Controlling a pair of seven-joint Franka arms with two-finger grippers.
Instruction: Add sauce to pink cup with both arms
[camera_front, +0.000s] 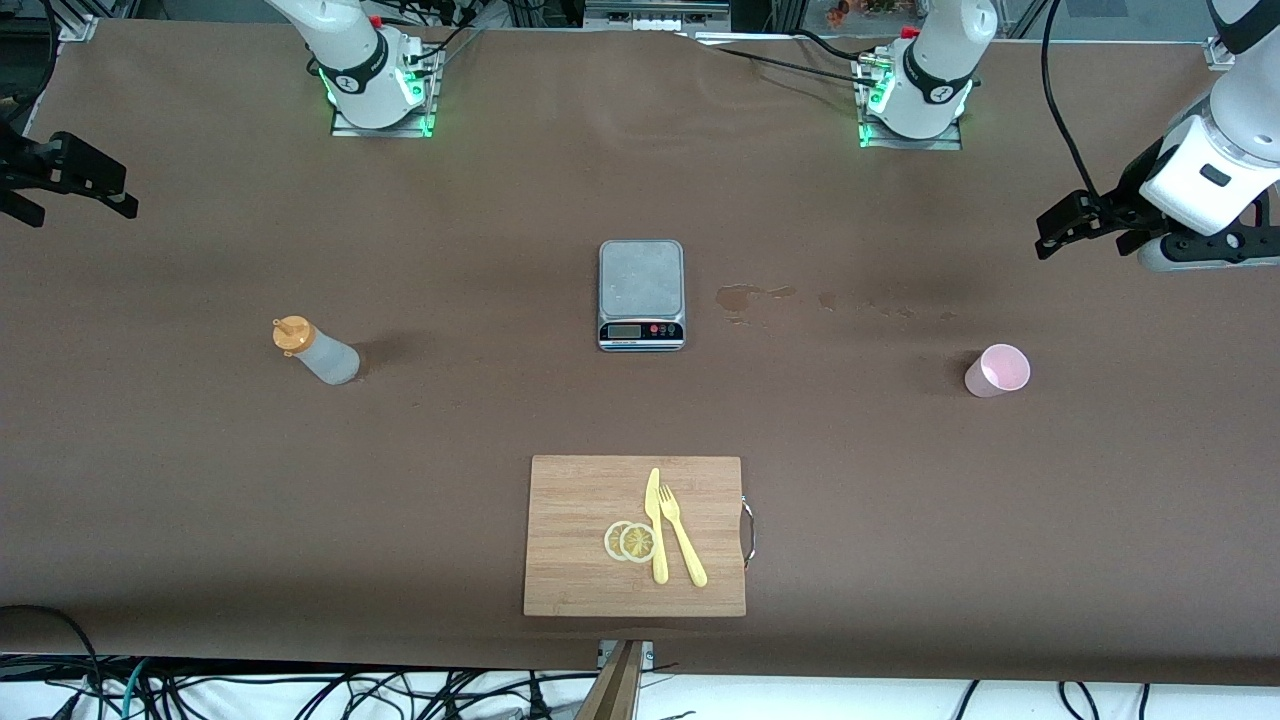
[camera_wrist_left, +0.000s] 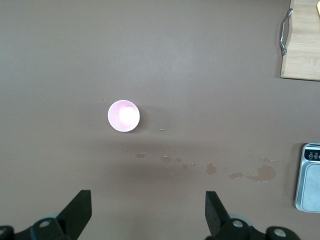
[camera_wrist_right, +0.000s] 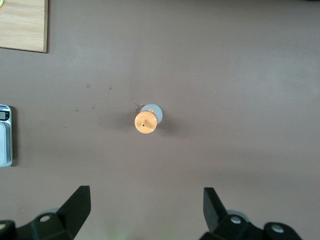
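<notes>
The sauce bottle (camera_front: 315, 352), whitish with an orange cap, stands on the brown table toward the right arm's end; from above its cap shows (camera_wrist_right: 146, 121). The pink cup (camera_front: 997, 371) stands upright and empty toward the left arm's end, its round rim seen from above (camera_wrist_left: 123, 115). My right gripper (camera_front: 85, 210) hangs open over the table's edge at its own end, with the bottle ahead of its jaws (camera_wrist_right: 146, 207). Open as well, my left gripper (camera_front: 1048, 230) hovers at the other end above the cup (camera_wrist_left: 148, 210). Neither gripper holds anything.
A grey kitchen scale (camera_front: 641, 294) sits mid-table between bottle and cup. A wooden cutting board (camera_front: 570, 560) nearer the camera carries a yellow knife (camera_front: 655, 525), a fork (camera_front: 682, 537) and lemon slices (camera_front: 630, 541). Dried spill stains (camera_front: 745, 296) lie beside the scale.
</notes>
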